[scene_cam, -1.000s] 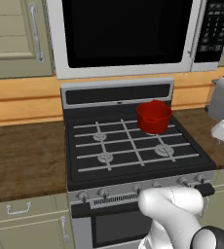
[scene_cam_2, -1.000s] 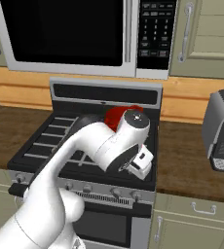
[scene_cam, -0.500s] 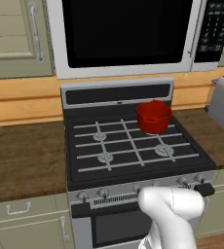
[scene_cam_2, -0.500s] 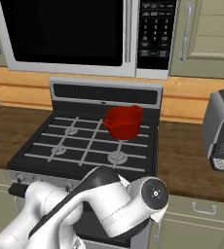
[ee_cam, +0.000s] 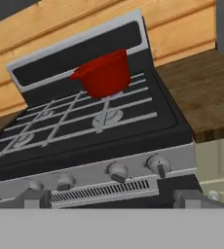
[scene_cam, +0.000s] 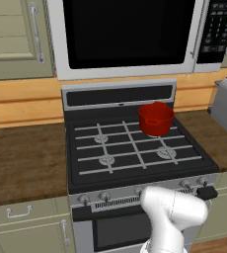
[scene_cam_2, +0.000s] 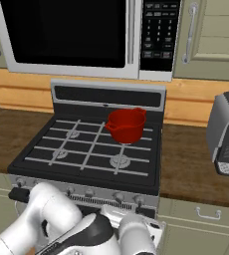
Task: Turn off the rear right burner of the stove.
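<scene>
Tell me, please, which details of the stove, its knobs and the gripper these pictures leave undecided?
- Knob markings: the knobs on the stove are too small in both base views to read their settings.
- Rear right burner: the red pot covers it in both base views; the hand view shows a faint glow under the pot, too blurred to call a flame.
- Gripper: in the hand view only its fingertips rise, so its opening is unclear.
</scene>
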### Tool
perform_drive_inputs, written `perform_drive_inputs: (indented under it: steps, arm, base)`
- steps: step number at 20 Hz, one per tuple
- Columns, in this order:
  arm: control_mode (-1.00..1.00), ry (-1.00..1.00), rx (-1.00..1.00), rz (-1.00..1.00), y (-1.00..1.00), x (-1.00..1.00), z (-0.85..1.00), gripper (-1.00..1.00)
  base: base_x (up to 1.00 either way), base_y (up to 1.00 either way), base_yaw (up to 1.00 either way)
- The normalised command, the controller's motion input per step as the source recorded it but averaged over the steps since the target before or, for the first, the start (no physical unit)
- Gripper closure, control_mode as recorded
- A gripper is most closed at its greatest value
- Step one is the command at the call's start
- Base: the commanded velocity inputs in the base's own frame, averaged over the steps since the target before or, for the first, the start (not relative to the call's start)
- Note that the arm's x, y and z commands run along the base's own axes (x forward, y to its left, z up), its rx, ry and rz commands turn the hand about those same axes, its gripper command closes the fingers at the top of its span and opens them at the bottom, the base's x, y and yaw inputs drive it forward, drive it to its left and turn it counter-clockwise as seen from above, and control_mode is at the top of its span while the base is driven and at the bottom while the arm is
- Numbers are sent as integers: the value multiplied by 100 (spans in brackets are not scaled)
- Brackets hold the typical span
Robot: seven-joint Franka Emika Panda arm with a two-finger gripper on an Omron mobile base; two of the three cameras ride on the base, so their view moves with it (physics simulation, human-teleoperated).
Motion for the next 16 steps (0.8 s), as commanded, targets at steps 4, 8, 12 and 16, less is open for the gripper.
perform_drive_inputs:
  steps: [4, 8, 12, 16]
  arm:
    - [-100, -24, -22, 3, 26, 3, -28, -100]
    - [-100, -5, -8, 0, 18, 29, -6, -100]
    - [-100, -4, 0, 0, 0, 41, -3, -100]
    - [-100, -2, -12, 1, 0, 28, -23, -100]
  base:
    - [0, 0, 0]
    - [0, 0, 0]
    - [0, 0, 0]
    - [0, 0, 0]
